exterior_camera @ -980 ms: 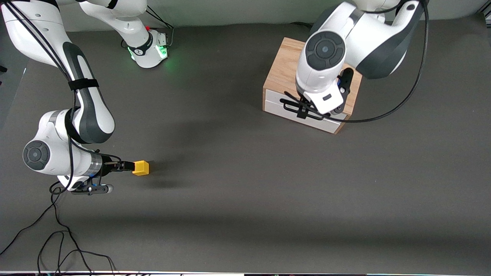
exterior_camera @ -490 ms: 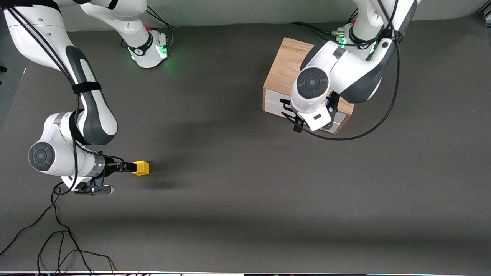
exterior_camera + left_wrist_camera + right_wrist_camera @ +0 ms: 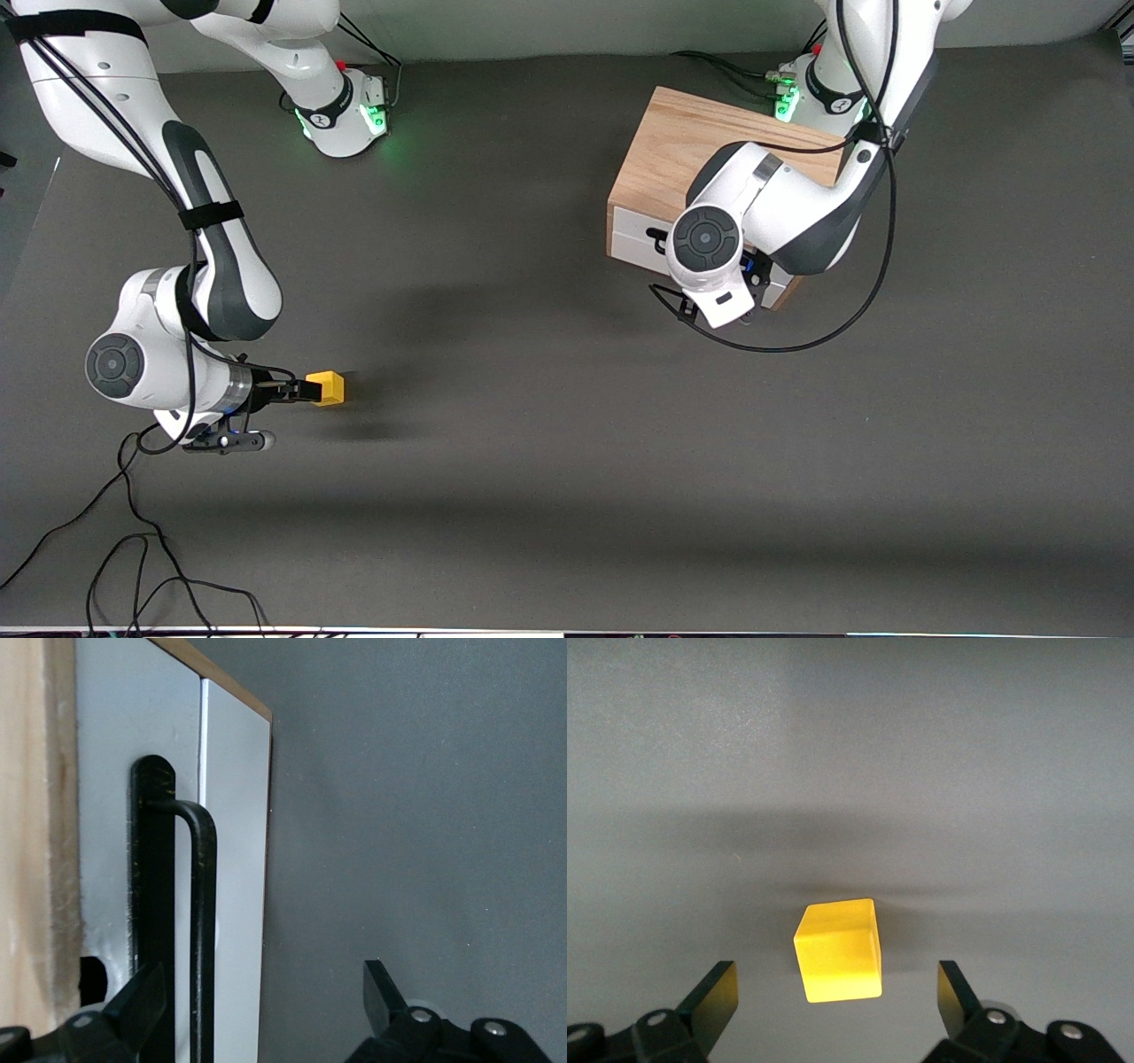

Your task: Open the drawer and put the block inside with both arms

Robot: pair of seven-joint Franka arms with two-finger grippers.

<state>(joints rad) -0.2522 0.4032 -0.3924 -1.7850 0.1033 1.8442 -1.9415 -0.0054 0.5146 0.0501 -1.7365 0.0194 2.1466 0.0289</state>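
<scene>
Your drawer (image 3: 640, 241) is shut, its white front flush in the oak box (image 3: 682, 146) at the left arm's end of the table. The black handle (image 3: 202, 930) stands off the panel, and in the left wrist view it runs between the two fingers of the left gripper (image 3: 257, 1014), close by one of them. Those fingers are spread wide and nothing is gripped. In the front view that gripper sits low in front of the drawer, mostly hidden under the wrist.

The block (image 3: 329, 387) rests on the table toward the right arm's end, well apart from the box and nearer the front camera. The right gripper (image 3: 833, 1005) is well above it, fingers parted with the cube lined up in the gap; neither finger touches it, as far as you can see.

So, as I judge it, nothing is finished: both arms are only lined up. You have left closing on the handle, pulling the drawer out, grasping the block, carrying it across and dropping it in.
</scene>
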